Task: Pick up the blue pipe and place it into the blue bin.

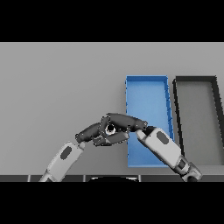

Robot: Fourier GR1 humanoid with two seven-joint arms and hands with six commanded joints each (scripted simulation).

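Both hands meeting low over the grey table (57, 87), just left of the blue bin (147, 87). Left hand (89, 131) reaching in from the lower left, fingers stretched toward the right hand; hard to tell whether anything is gripped there. Right hand (120, 122) crossing in from the lower right, forearm lying over the bin's near end, fingers curled around something small and dark with a pale spot. No blue pipe plainly visible anywhere: possibly hidden inside that right-hand clutch, but not confirmable. Bin floor beyond the hands showing bare blue, so placement judged not yet done. Pick-up perhaps achieved, carry and release into the bin remaining. Farther right of the hands, beside the blue bin, a dark grey bin (197, 81), apart from both hands.
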